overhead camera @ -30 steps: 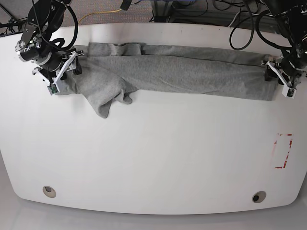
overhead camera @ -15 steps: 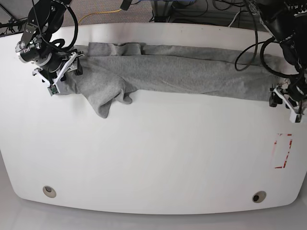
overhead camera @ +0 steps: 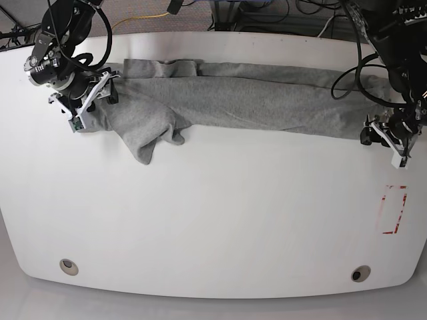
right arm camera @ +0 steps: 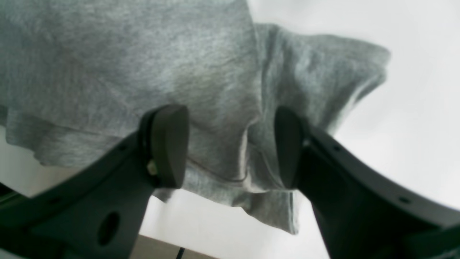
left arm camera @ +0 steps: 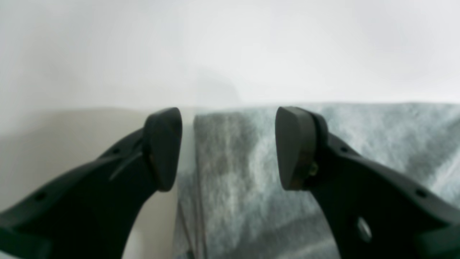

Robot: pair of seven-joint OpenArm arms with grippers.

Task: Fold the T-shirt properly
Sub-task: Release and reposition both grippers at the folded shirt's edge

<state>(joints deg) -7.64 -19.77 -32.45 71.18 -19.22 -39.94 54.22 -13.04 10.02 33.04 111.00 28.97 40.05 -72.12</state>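
Note:
The grey T-shirt [overhead camera: 267, 100] lies plain side up as a long bunched band across the far part of the white table [overhead camera: 220, 220]. One sleeve [overhead camera: 150, 140] flops toward the front at its left end. My right gripper [overhead camera: 93, 103] sits over the shirt's left end. In the right wrist view my right gripper [right arm camera: 230, 144] stands open just above the rumpled shirt [right arm camera: 143, 64], gripping nothing. My left gripper [overhead camera: 381, 137] hovers at the shirt's right front corner. The left wrist view shows my left gripper [left arm camera: 228, 144] open, straddling the shirt's edge [left arm camera: 230, 194].
A red rectangle mark [overhead camera: 393, 210] is on the table at the right, just in front of my left gripper. Two round holes [overhead camera: 67, 265] [overhead camera: 360, 273] sit near the front edge. Cables [overhead camera: 333, 27] run behind the far edge.
My left gripper has come off the shirt's right end, swung toward the front, then edged back left to the front corner. My right gripper has barely shifted. The shirt lies as before.

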